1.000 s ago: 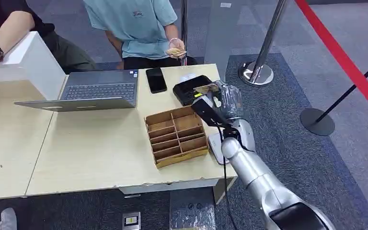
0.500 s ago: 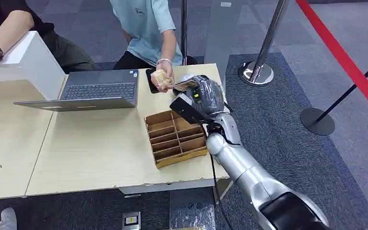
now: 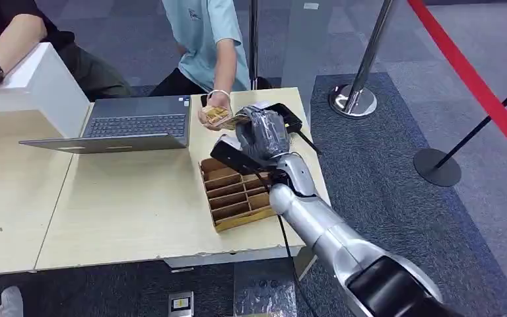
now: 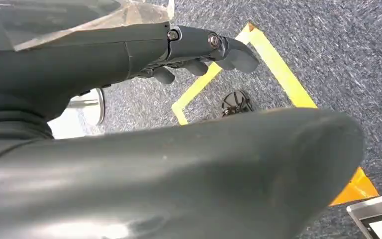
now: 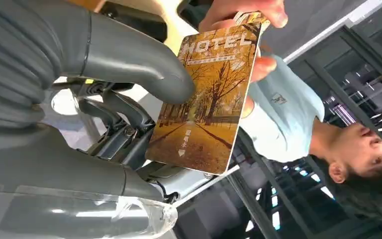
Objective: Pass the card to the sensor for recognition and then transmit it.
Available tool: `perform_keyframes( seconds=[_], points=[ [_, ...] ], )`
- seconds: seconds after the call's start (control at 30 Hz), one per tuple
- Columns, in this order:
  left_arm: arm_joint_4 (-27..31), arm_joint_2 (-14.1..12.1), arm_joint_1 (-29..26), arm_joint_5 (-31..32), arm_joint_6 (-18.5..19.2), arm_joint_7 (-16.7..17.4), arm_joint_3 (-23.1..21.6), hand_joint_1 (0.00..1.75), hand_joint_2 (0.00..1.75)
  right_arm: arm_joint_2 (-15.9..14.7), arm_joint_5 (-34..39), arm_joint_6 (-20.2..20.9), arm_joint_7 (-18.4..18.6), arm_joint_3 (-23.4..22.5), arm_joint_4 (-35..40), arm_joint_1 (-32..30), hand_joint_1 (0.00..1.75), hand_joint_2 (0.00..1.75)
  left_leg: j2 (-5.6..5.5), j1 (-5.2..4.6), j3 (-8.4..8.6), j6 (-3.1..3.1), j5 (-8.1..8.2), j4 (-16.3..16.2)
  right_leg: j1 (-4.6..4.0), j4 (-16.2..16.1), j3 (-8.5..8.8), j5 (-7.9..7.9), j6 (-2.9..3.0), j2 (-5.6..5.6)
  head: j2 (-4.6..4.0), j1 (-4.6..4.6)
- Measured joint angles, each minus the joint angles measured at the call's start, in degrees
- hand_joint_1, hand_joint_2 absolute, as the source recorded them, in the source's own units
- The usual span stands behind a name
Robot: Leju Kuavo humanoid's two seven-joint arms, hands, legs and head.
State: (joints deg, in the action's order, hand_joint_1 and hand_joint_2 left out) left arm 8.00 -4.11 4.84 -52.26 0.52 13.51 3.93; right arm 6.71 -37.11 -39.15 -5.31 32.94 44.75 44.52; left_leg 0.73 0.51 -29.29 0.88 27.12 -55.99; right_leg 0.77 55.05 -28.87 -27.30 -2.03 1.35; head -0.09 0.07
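**Card held out between two hands**

While my right hand (image 5: 104, 99) presses its thick thumb (image 5: 144, 67) onto the face of the card (image 5: 204, 99), the darker fingers (image 5: 117, 117) sit behind the card, so the card is clamped between them. The card shows yellow trees and a path. Its far end is pinched by a person's hand (image 5: 248, 30), so both hands touch the card at once.

From the head view I see my right hand (image 3: 262, 132) raised above the table (image 3: 125, 198), just beyond the far edge of the brown divided box (image 3: 241, 191). The person's hand (image 3: 214, 113) is right beside it. The black sensor (image 3: 287, 117) lies on the table just past my hand. A grey laptop (image 3: 132, 125) sits well to the left of the box.

My left hand (image 4: 129, 59) hangs over the blue carpet (image 4: 328, 50), its fingers (image 4: 199, 47) slightly curled and holding nothing.
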Motion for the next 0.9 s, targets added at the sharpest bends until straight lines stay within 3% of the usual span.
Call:
perform_keyframes(
  seconds=[0.2, 0.27, 0.33, 0.37, 0.43, 0.47, 0.53, 0.63, 0.9],
  points=[
    [0.0, -0.1, 0.0, 0.1, 0.0, 0.0, -0.9, 0.0, 0.0, 0.7, -0.6, 1.2, 1.0, 1.6, -1.0, 1.7, 1.75, 1.75, 0.0, 0.0, 0.01, 0.0, 0.0, 0.0, 0.0, 0.0, -0.01, 0.0, 0.0, 0.0, 0.0, -0.02],
    [0.0, -0.2, 0.0, 3.3, 0.0, -1.4, -1.5, 0.0, 0.0, 0.9, -1.4, 1.1, 2.3, 1.8, -1.3, 1.9, 1.75, 1.75, 0.0, 0.0, 0.03, 0.0, 0.0, 0.0, 0.0, 0.0, -0.02, 0.0, 0.0, 0.0, 0.0, -0.02],
    [0.1, -0.2, 0.0, 18.1, 0.0, -2.9, -5.3, 0.0, 0.0, 0.3, -1.8, 1.1, 4.0, 2.0, -1.4, 1.9, 1.75, 1.75, 0.01, 0.0, 0.03, 0.0, -0.01, 0.0, 0.0, 0.0, -0.03, 0.0, 0.0, 0.01, 0.0, 0.0],
    [0.5, -0.3, -0.1, 30.1, 0.0, -3.4, -9.3, 0.0, 0.0, -0.3, -1.8, 1.5, 4.0, 2.1, -1.4, 1.9, 1.75, 1.75, 0.02, 0.0, 0.02, 0.01, -0.01, 0.0, 0.0, 0.0, -0.03, 0.0, 0.0, 0.01, 0.0, 0.0],
    [1.4, -1.6, 0.0, 44.1, 1.1, -5.0, -15.9, 0.0, 0.0, -1.1, -1.4, 2.2, 3.7, 2.1, -1.4, 1.9, 1.75, 1.75, 0.03, 0.04, 0.02, 0.01, -0.01, 0.0, -0.05, 0.0, -0.01, 0.01, 0.01, 0.0, 0.0, 0.04],
    [1.7, -2.8, 0.2, 47.8, 3.0, -5.9, -18.5, 0.0, 0.0, -1.3, -1.0, 2.6, 3.2, 2.1, -1.4, 1.9, 1.75, 1.75, 0.09, 0.06, 0.03, 0.01, -0.01, 0.0, -0.08, 0.0, -0.01, 0.03, 0.04, -0.04, 0.0, 0.0],
    [2.1, -5.2, 0.9, 45.9, 6.7, -7.1, -22.0, 0.0, 0.0, -1.4, -0.9, 2.9, 2.9, 2.2, -1.4, 1.9, 1.75, 1.75, 0.15, 0.05, 0.07, 0.02, -0.01, 0.0, -0.07, 0.0, -0.01, 0.05, 0.06, -0.11, 0.0, -0.02],
    [2.7, -6.9, 1.1, 43.2, 6.6, -7.1, -27.2, 0.0, 0.0, -1.5, -1.3, 3.3, 2.9, 2.4, -1.4, 1.9, 1.75, 1.75, 0.12, 0.06, 0.1, 0.03, -0.01, 0.0, -0.08, 0.0, -0.02, 0.04, 0.07, -0.11, 0.0, -0.02],
    [3.9, -5.6, 1.2, 44.8, 6.7, -4.6, -37.8, 0.0, 0.0, -1.0, -3.4, 4.1, 4.1, 3.9, -2.0, 2.7, 1.75, 1.75, 0.12, 0.03, 0.06, 0.03, -0.01, 0.0, -0.06, 0.0, -0.01, 0.04, 0.06, -0.1, 0.0, 0.0]
  ],
)
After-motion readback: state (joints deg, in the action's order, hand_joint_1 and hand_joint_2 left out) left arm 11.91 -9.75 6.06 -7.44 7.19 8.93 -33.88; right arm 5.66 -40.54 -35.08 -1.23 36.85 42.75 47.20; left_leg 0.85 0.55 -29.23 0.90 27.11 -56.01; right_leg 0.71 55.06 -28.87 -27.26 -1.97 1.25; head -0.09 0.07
